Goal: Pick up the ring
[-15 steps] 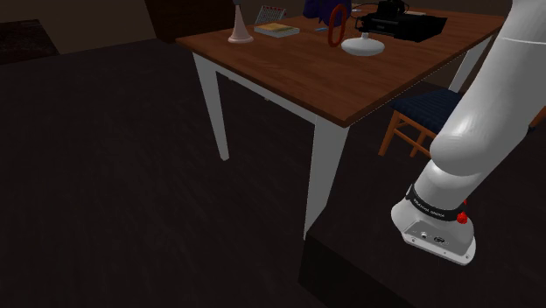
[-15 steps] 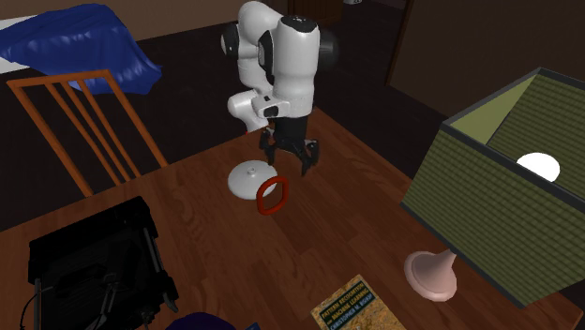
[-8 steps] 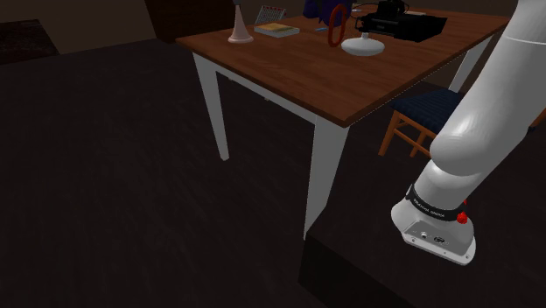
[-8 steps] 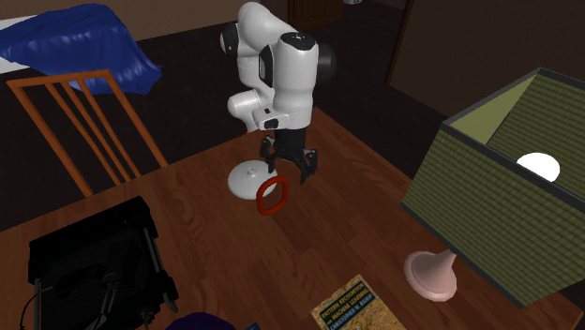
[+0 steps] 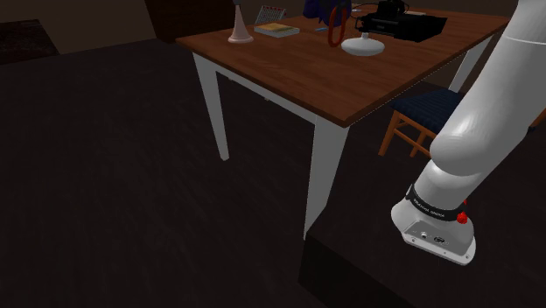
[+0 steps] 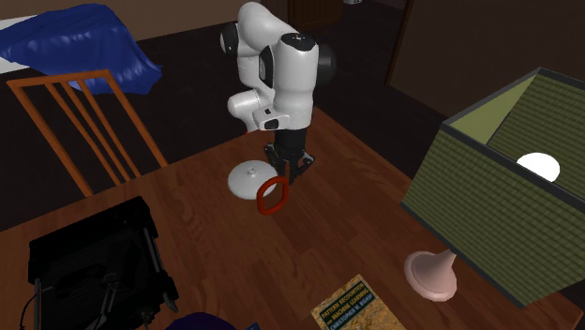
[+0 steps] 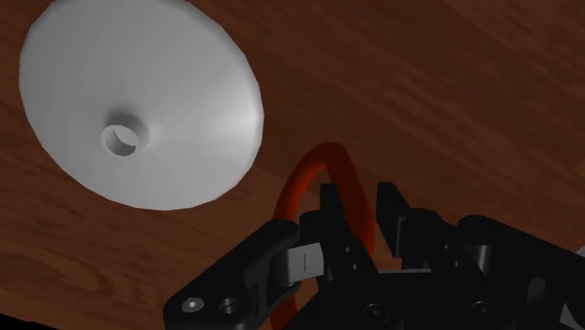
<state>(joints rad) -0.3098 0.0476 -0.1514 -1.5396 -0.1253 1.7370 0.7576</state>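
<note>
- Compared with half a second ago, my gripper (image 6: 285, 175) sits lower, now clenched on the ring (image 6: 272, 196).
- It stands upright on the table (image 6: 361, 183), at the white disc's (image 6: 244, 178) 4 o'clock, top arc in my grasp.

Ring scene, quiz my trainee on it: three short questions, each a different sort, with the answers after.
1. Which thing lies nearest the ring on the table?
A. white disc
B. book
C. lamp
2. True or false: the ring lies flat on the table.
3. Fill in: the ring's band passes between the two black ___.

Key: 1 A. 2 False, it stands on edge. 3 fingers.
</note>
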